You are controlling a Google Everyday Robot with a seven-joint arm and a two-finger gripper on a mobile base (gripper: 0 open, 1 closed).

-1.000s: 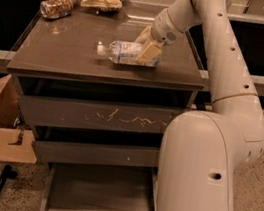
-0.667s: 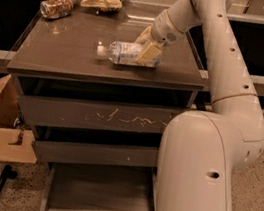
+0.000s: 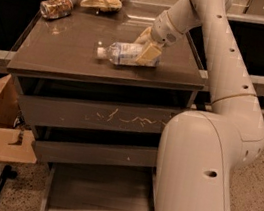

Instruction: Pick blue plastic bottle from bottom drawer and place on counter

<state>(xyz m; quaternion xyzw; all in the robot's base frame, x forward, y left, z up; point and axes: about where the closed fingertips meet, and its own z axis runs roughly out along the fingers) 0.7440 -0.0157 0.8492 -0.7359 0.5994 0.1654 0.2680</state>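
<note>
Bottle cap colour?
White cap, camera view; bottle lies on the counter, tool at its base end.

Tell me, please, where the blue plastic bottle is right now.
In the camera view, the blue plastic bottle lies on its side near the middle of the counter, cap toward picture-left, with the end effector at its other end.

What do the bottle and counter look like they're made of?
Bottle: clear thin plastic, it seems; see-through body, white cap, pale label. Counter: hard, glossy grey-brown top, perhaps laminate or stone; it mirrors the light. The claw is at the bottle's base end, over the counter.
</note>
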